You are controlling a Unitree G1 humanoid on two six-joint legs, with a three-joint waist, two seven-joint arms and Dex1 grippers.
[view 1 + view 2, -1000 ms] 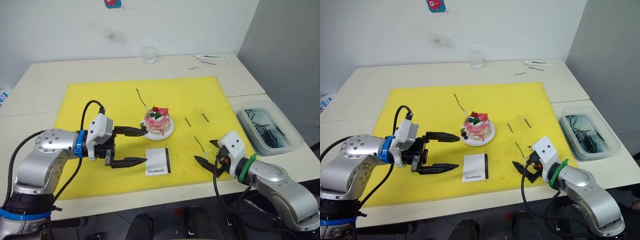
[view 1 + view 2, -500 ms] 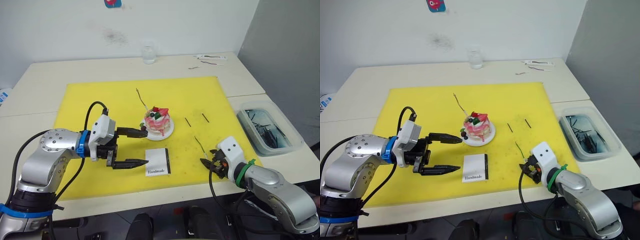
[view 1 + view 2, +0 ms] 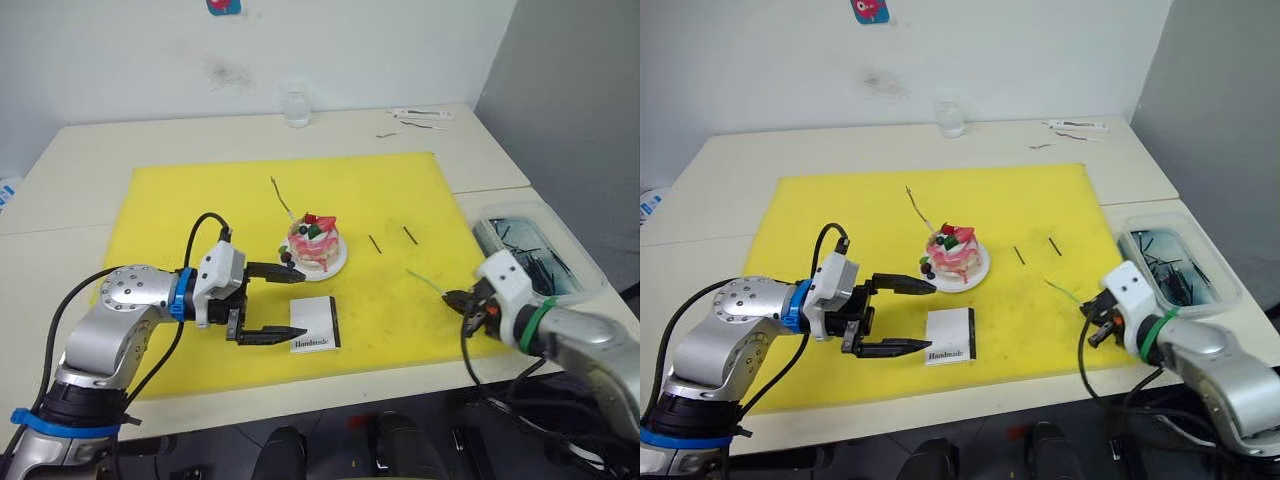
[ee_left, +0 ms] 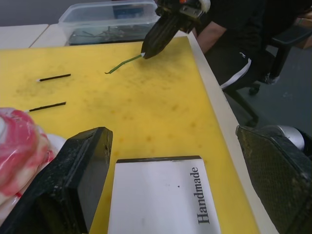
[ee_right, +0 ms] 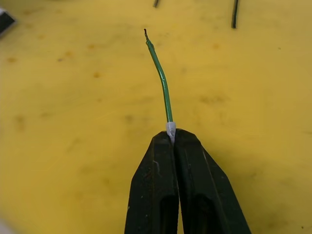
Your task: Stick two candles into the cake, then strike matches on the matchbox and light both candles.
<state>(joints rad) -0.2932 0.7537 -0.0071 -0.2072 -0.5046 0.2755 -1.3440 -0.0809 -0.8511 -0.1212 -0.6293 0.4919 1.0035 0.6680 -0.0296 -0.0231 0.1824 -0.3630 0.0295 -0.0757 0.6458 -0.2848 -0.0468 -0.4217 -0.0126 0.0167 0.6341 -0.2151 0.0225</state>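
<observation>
Since before, right hand (image 5: 174, 134) closed on green candle (image 5: 161, 83) at yellow mat (image 3: 200, 210), pinching its end | pale candle (image 3: 284, 200) already in cake (image 3: 316, 243) | left hand (image 3: 290, 303) open beside cake, near matchbox (image 3: 316, 323) | matches (image 3: 392, 239) right of cake, unlit.

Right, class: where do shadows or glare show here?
Left eye view: soft shadow on the yellow mat beneath the left gripper, pale sheen on the clear bin. Right wrist view: dim shadow around the right gripper, shut on the green candle.
</observation>
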